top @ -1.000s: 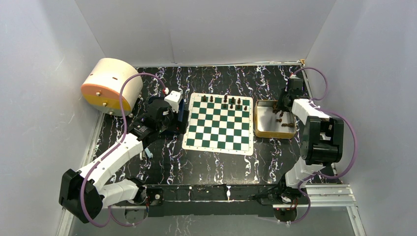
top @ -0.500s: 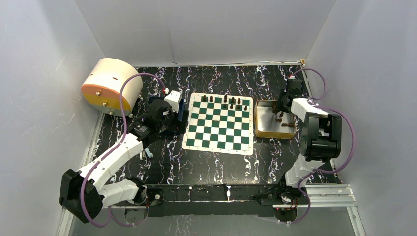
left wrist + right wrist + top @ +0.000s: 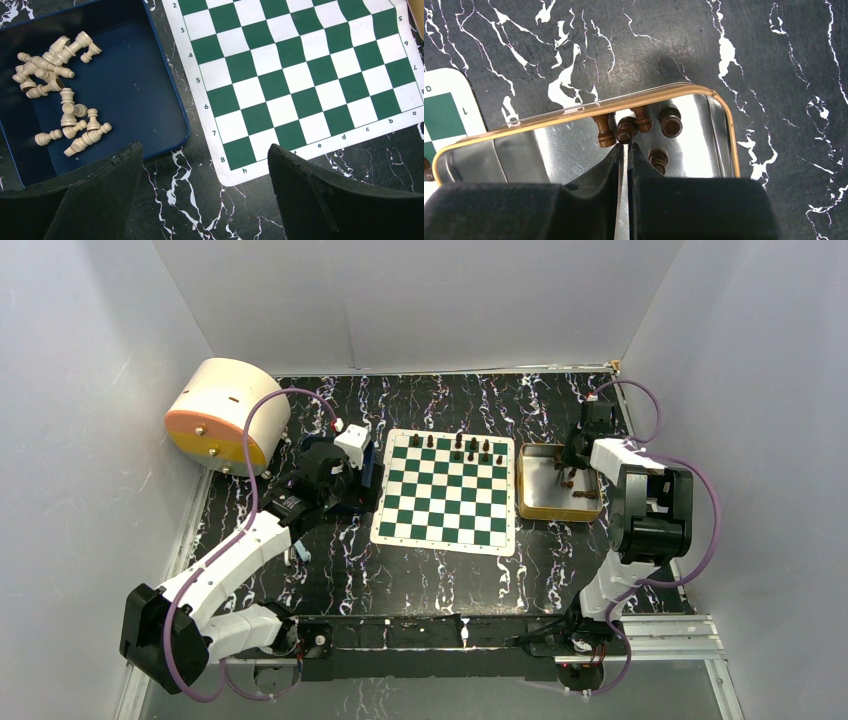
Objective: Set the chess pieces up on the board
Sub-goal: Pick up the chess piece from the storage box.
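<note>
The green and white board (image 3: 445, 490) lies mid-table, and its near-left corner shows in the left wrist view (image 3: 300, 75). Several dark chess pieces (image 3: 470, 448) stand on its far rows. More dark pieces (image 3: 670, 121) lie in the gold tin (image 3: 527, 502) to the right of the board. My right gripper (image 3: 573, 462) is down in the tin, its jaws (image 3: 625, 146) closed to a thin slit on a dark piece (image 3: 626, 131) at the tips. My left gripper (image 3: 203, 147) is open and empty above the table, between the board's corner and a blue tray (image 3: 140, 85).
The blue tray holds several cream chess pieces (image 3: 60, 100), left of the board. A round cream and orange drum (image 3: 225, 415) stands at the far left. The gold tin's rim (image 3: 574, 112) runs just beyond my right fingertips. Grey walls enclose the black marbled table.
The right arm's elbow has shifted slightly; its gripper stays over the tin. The left arm has not moved.
</note>
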Robot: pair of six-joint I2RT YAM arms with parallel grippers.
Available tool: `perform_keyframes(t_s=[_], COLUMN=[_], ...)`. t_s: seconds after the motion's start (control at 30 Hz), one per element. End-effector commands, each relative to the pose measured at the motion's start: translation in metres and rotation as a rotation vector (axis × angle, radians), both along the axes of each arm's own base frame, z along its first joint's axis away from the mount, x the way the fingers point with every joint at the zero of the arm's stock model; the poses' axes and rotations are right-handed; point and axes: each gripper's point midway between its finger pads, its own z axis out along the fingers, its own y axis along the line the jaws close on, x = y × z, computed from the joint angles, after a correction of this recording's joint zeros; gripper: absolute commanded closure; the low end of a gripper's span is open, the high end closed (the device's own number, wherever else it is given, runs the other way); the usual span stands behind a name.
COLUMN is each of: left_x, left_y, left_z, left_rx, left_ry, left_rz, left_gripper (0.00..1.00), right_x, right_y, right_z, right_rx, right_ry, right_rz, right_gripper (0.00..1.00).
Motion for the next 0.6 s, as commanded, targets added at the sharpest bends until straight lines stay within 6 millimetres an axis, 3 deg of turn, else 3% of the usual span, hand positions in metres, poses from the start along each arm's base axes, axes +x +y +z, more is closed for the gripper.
perform_keyframes(t_s=[0.0, 0.3, 0.47, 0.57], left_x=[0.002, 0.001, 0.0, 0.0], left_y=[0.0, -0.001, -0.001, -0.001], left_z=[0.011, 0.011, 0.012, 0.012], left_rx=[-0.013, -0.018, -0.022, -0.022], left_ry=[-0.045, -0.041, -0.042, -0.044], left_rz=[-0.002, -0.008, -0.009, -0.008], left_gripper=[0.09, 0.08, 0.08, 0.08], right_x=[0.016, 0.005, 0.012, 0.015], right_y=[-0.007, -0.009, -0.008, -0.009], right_z=[0.021, 0.037, 0.041, 0.041], right_rx=[-0.03, -0.058, -0.061, -0.065], right_ry=[-0.05, -0.038, -0.068, -0.071], right_rz=[-0.003, -0.016, 0.003, 0.001], right_gripper=[0.85, 0.85, 0.71, 0.69])
